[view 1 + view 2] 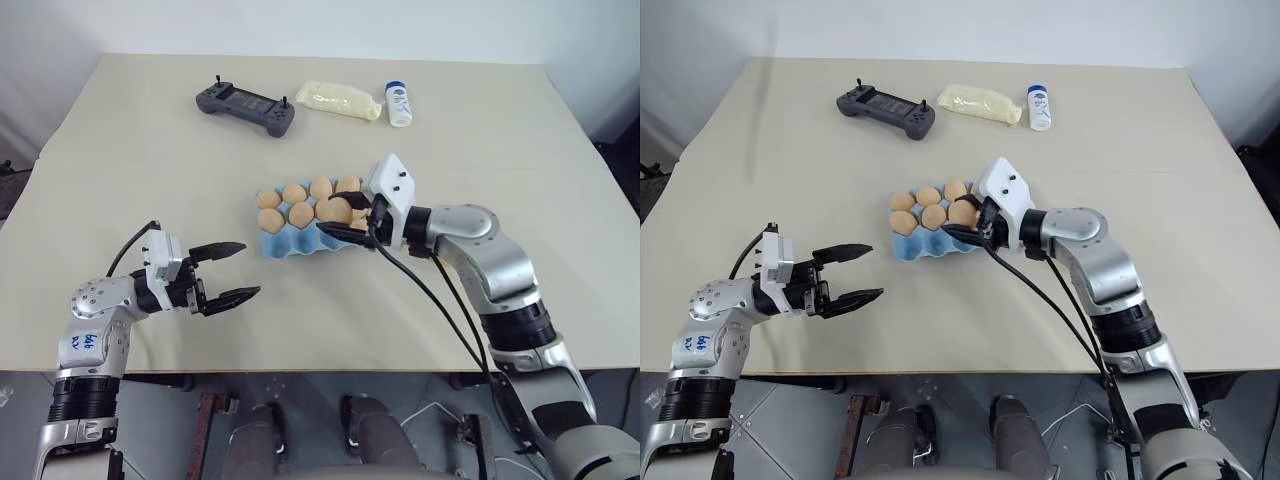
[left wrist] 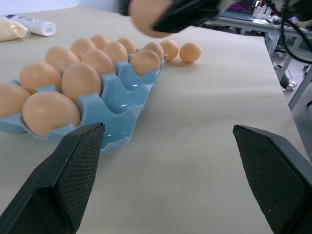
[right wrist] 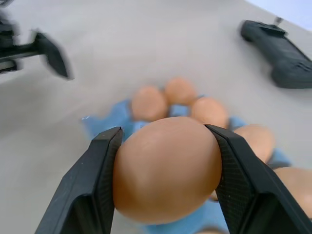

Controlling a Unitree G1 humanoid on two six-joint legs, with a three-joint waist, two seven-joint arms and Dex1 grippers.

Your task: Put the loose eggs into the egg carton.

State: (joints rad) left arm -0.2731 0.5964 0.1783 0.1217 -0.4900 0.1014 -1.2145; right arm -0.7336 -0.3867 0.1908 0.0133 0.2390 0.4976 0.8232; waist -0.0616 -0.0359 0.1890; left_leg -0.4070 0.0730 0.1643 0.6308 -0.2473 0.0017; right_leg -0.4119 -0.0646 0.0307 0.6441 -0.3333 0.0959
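Note:
The light blue egg carton [image 1: 285, 247] lies mid-table with several tan-orange eggs [image 1: 295, 193] in its cups; some cups on the near side [image 2: 114, 95] are bare. My right gripper [image 1: 341, 221] hovers over the carton's right part, shut on one egg [image 3: 168, 168] that sits squarely between its black fingers [image 3: 95, 180]. Two loose eggs [image 2: 190, 52] rest on the table just past the carton's far end in the left wrist view. My left gripper [image 1: 250, 268] stands open and holds nothing, low over the table to the left of the carton.
A dark grey game controller [image 1: 245, 105], a pale yellow wrapped packet [image 1: 340, 100] and a small white bottle [image 1: 399, 104] lie along the back of the beige table [image 1: 130, 180]. The table's front edge runs nearer to me than my left gripper.

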